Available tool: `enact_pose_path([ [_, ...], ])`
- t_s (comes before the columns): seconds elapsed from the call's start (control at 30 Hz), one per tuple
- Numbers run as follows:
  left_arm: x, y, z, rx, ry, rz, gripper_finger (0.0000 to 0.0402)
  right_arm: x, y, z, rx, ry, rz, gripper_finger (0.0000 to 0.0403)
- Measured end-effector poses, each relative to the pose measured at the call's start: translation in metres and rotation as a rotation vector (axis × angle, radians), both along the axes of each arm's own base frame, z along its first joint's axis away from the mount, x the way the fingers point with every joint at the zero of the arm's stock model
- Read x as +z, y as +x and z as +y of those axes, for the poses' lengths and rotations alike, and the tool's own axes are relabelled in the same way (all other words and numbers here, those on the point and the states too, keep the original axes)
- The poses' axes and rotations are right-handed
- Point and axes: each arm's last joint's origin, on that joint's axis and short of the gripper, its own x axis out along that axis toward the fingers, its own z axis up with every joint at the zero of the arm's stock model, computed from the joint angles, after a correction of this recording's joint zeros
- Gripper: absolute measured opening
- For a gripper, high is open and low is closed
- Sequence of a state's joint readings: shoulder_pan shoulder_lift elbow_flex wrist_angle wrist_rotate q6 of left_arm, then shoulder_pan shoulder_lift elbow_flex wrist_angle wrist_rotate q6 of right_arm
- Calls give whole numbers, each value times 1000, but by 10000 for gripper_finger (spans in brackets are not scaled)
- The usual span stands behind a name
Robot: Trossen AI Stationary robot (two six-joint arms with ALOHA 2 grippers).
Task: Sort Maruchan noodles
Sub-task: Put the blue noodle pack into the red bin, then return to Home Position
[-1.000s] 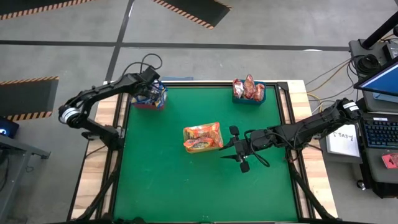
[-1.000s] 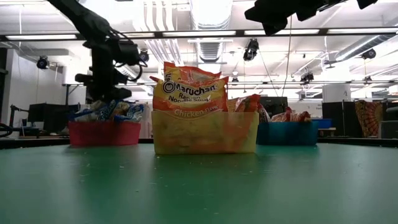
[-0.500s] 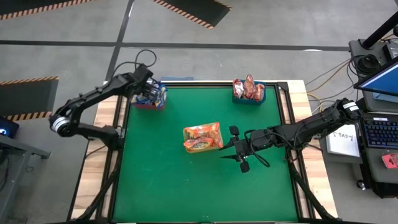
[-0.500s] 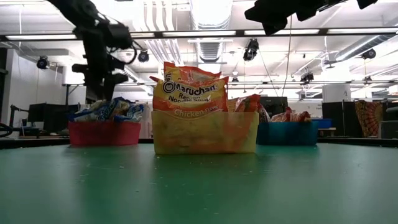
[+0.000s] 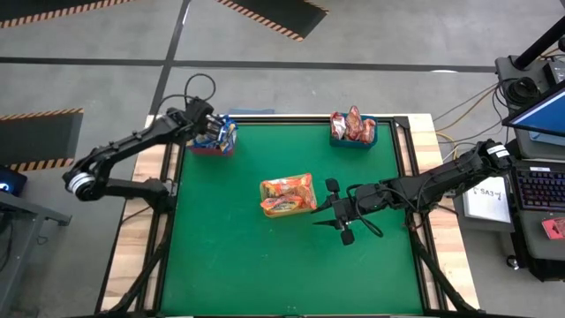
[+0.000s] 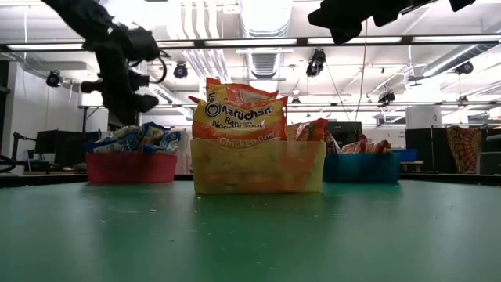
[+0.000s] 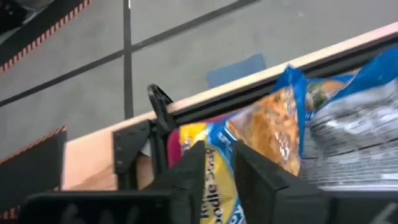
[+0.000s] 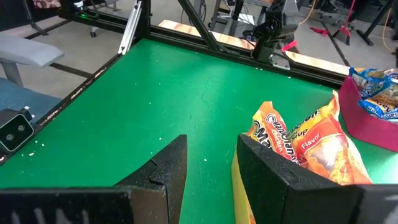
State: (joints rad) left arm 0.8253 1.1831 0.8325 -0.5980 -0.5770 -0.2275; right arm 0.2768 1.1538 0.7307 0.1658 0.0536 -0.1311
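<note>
From above, the left gripper (image 5: pixel 205 126) hung over the red bin (image 5: pixel 212 141) of blue packets (image 5: pixel 222 132) at the bench's far left corner, its fingers near together and empty; the right gripper (image 5: pixel 328 205) waited mid-bench, slightly parted, just beside the orange packets (image 5: pixel 287 194); red packets (image 5: pixel 353 126) sat at the far edge.

At table height, the orange packets (image 6: pixel 239 116) stood upright; I judged them light, crinkly, slippery, and crushable, best pinched at a sealed edge.

The left wrist showed nothing between its fingers (image 7: pixel 189 171), with the blue packets (image 7: pixel 292 124) beyond.

The right wrist showed its fingers (image 8: pixel 168 165) apart beside the orange packets (image 8: pixel 311 146).
</note>
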Motion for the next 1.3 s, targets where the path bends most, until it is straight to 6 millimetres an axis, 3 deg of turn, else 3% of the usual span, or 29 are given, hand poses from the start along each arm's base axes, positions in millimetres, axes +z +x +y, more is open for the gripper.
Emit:
enact_pose_path([
  [0.2, -39, -1, -1, 22, 16, -50, 11, 0, 0, 0, 0, -1, 0, 130],
  [0.3, -55, -2, -3, 28, 24, -72, 3, 0, 0, 0, 1, -3, -2, 130],
  [0.53, -69, -3, -4, 32, 37, -94, 1, 0, 0, 0, 1, -2, -2, 130],
  [0.67, -57, -2, -4, 13, 31, -81, 1, 0, 0, 0, 0, 0, -2, 130],
  [0.9, -4, 5, -13, -83, 50, -82, 2, -1, 0, 0, 8, -27, 8, 130],
  [1.1, 23, 14, -54, -427, 60, -240, 1, -6, -6, -2, 16, -51, 10, 130],
  [1.3, 19, 7, -107, -796, 121, -392, 1, -12, -24, -8, 20, -55, -84, 129],
])
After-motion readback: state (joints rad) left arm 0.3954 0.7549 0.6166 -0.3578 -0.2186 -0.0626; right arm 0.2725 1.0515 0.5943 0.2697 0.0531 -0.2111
